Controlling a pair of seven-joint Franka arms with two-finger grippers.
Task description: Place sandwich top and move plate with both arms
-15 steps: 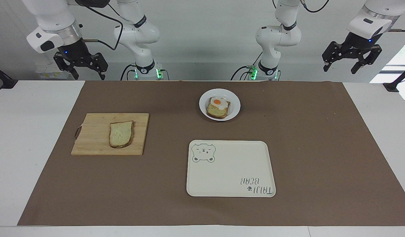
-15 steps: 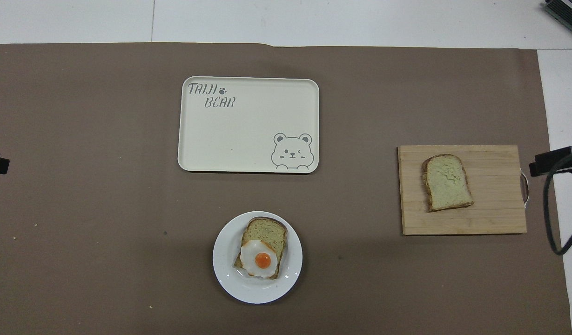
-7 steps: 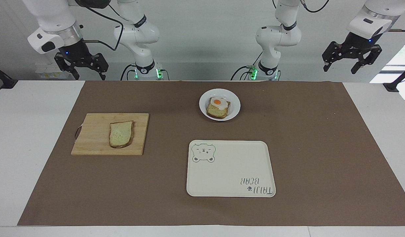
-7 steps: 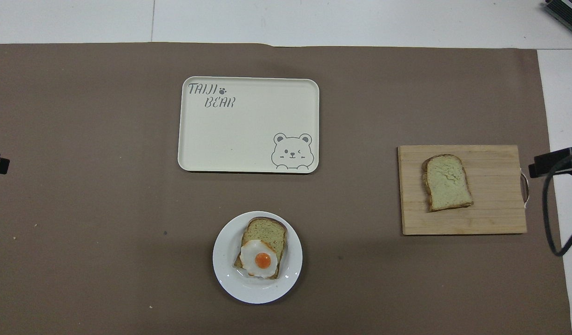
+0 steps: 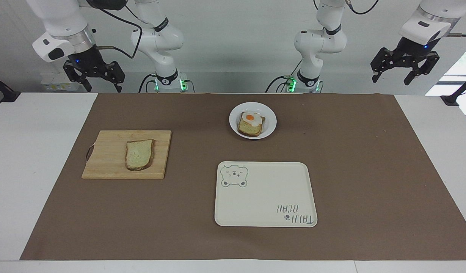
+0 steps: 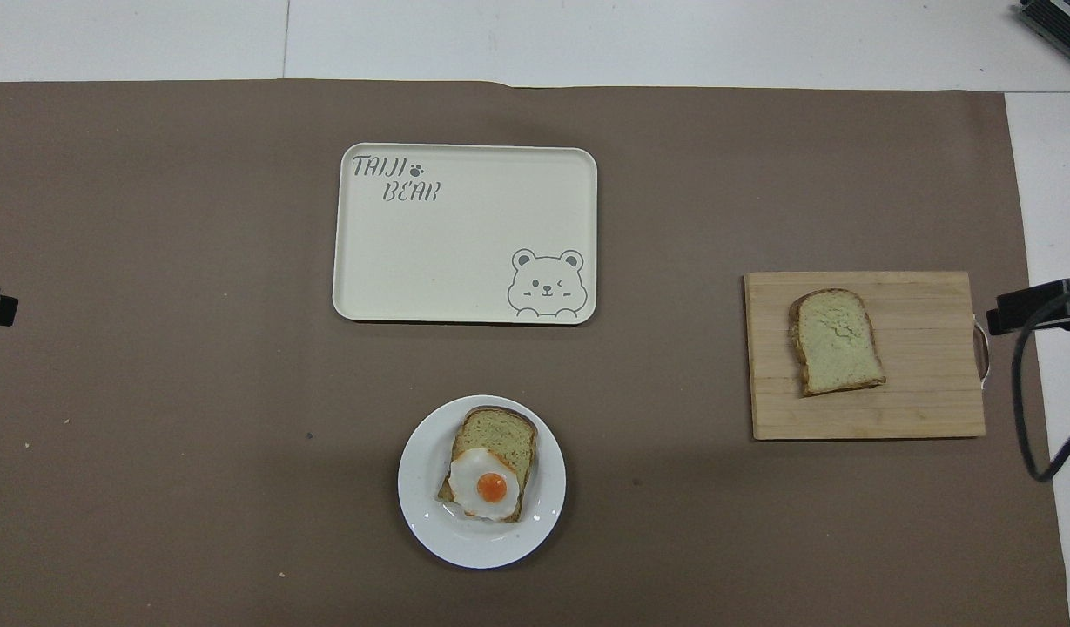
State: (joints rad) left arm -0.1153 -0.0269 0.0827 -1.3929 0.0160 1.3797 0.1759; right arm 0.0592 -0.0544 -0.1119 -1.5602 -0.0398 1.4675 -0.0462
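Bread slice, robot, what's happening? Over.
Left pincer and right pincer open, raised, holding nothing. Bread slice on the board. Plate waiting. Nothing in the way.

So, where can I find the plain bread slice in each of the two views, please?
Facing view: the plain bread slice lies on the wooden cutting board, in the left half of the picture.
Overhead view: the same slice lies on the board, near the right edge of the picture.
Shared landmark: the bear tray, farther from the robots than the white plate.
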